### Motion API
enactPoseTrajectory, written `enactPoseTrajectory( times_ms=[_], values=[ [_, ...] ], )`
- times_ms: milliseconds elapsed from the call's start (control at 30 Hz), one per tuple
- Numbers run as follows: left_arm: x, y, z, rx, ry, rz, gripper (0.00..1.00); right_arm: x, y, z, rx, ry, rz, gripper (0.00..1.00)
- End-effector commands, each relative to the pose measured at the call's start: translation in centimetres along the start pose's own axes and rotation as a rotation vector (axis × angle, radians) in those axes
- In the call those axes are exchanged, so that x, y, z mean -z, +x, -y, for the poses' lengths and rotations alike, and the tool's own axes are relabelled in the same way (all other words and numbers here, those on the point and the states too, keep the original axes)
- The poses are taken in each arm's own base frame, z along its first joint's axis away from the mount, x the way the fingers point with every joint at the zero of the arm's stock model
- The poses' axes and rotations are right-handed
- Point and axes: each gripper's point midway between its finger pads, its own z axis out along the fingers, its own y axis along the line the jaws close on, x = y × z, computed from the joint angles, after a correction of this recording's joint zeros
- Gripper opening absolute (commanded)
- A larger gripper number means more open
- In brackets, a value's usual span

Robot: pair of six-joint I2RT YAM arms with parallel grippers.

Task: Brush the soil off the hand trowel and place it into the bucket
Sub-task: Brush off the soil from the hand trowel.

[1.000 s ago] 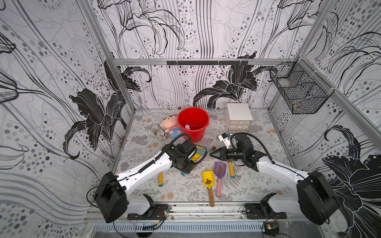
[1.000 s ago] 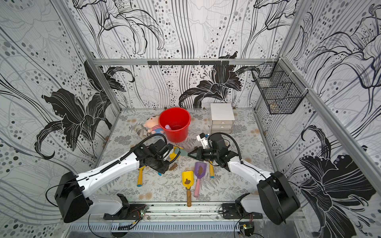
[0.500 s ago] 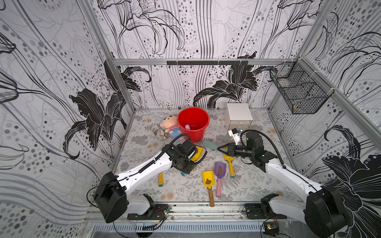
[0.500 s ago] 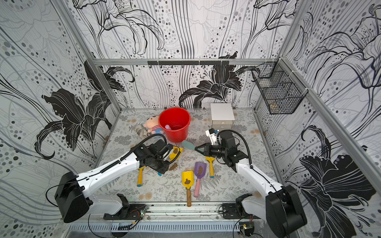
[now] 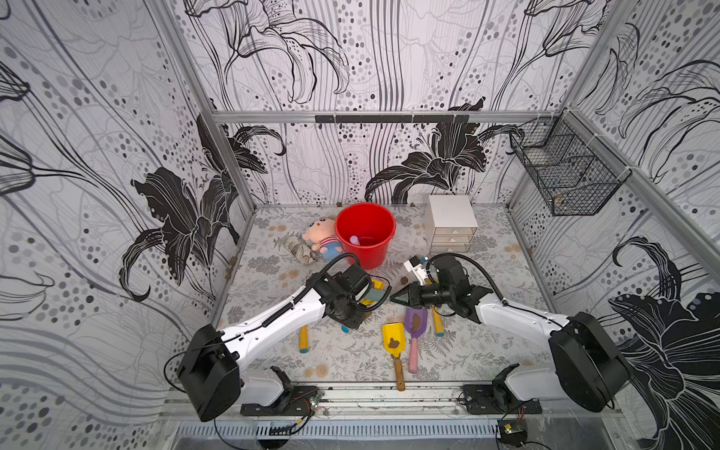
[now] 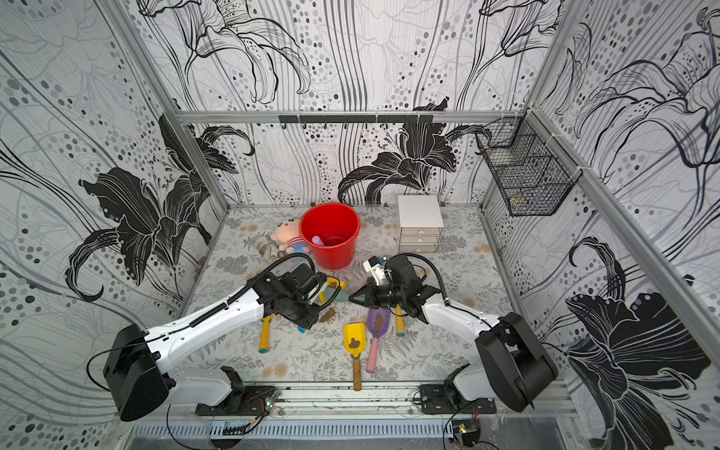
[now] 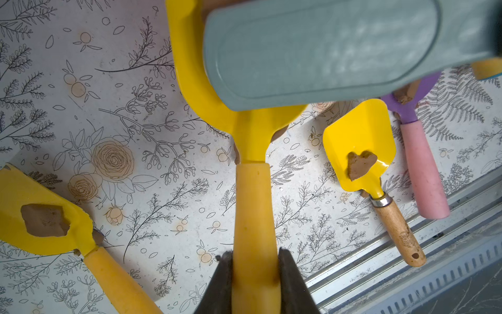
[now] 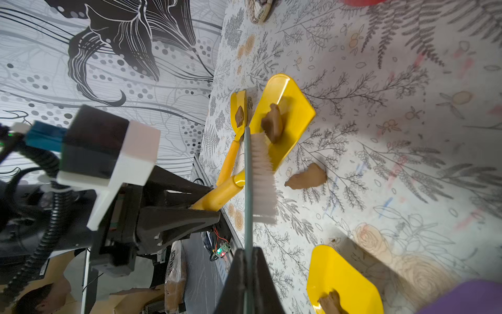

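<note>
Judging from the left wrist view, the hand trowel [image 7: 252,195] is pinched by its yellow handle between the fingers of the left gripper [image 7: 255,257]. Its long axis runs straight out ahead of those fingers, so the blade lies beyond the fingertips. The brush [image 8: 262,174] is clamped by its thin grey-green back, seen edge-on in the right wrist view, in the right gripper [image 8: 247,251], whose fingers are pressed tight on it. Its long axis likewise runs straight ahead of them, with the white bristles turned to one side, toward the blade. The two tools are crossed roughly at right angles, with the brush laid over the blade.

One relation governs the coming stroke. A soil clump [image 8: 271,123] sits on the blade at the far end of the bristle row, on the bristle side. Contact between bristles and clump looks likely but cannot be confirmed. A sweep carried farther out from the right fingers, toward the blade's tip, is probably what is called for. A loose clump [image 8: 305,178] lies on the table [image 8: 407,130] beside the blade.

The bucket [image 5: 372,255] is seen near both grippers in both top views. It stands off to the side of the trowel's line, not ahead of the left fingers. A turn of the left arm, which holds the trowel, would likely be needed before the drop.
</note>
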Motion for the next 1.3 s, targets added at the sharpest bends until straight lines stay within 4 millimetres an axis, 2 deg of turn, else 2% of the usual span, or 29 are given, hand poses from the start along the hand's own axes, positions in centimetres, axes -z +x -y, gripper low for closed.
enactPoseTrajectory(
  times_ms=[0, 167, 400, 500, 733, 900, 1000, 1133, 1267],
  values=[
    [0.0, -0.5, 0.3, 0.003, 0.023, 0.023, 0.0, 1.5, -2.8, -0.2, 0.036, -0.012, 0.068, 0.0],
    [0.1, -0.5, 0.3, 0.004, 0.022, 0.022, 0.0, 4.7, -3.9, 0.7, 0.023, 0.014, 0.133, 0.0],
    [-0.2, -0.5, 0.4, 0.005, 0.022, 0.011, 0.0, 5.5, -3.2, -0.2, 0.032, 0.004, 0.157, 0.0],
    [-0.1, -0.5, 0.4, 0.003, 0.021, 0.014, 0.0, 4.5, -2.4, -0.8, 0.038, -0.002, 0.135, 0.0],
    [0.0, -0.6, 0.4, 0.01, 0.026, 0.024, 0.0, 0.2, -0.4, -1.2, 0.02, -0.046, 0.042, 0.0],
    [0.1, -0.5, 0.4, 0.013, 0.03, 0.027, 0.0, -0.3, -0.7, -0.5, 0.029, -0.03, 0.019, 0.0],
    [0.2, -0.5, 0.5, 0.01, 0.03, 0.029, 0.0, 1.7, -2.4, 0.3, 0.013, -0.017, 0.065, 0.0],
    [0.4, -0.6, 0.3, 0.012, 0.033, 0.035, 0.0, 5.8, -4.4, 0.9, 0.03, 0.028, 0.156, 0.0],
    [0.8, -0.9, 0.1, 0.036, 0.069, 0.041, 0.0, 8.5, -4.3, 0.9, 0.183, 0.19, 0.215, 0.0]
  ],
)
